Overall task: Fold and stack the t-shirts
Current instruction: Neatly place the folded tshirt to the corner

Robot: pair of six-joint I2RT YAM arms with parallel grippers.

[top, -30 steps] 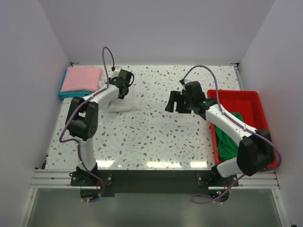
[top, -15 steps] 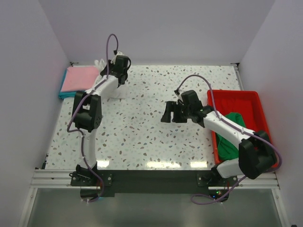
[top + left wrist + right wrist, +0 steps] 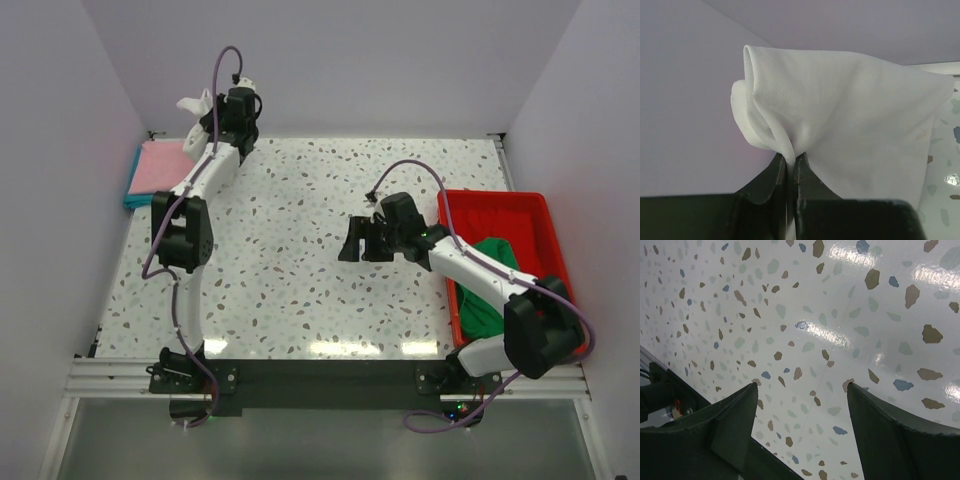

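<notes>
Bright, even overhead light. Glossy table: row of white glare patches along its near edge in the top view, glare streaks in the right wrist view. Shadows soft, faint. Left wrist view: white t-shirt sharp, weave visible, folds shaded grey. Close to the lenses, left tool and right tool near-black, slightly soft.

the left gripper now holds the white t-shirt up off the table, nearer the pink t-shirt; the right gripper is slightly closer to the near edge.
</notes>
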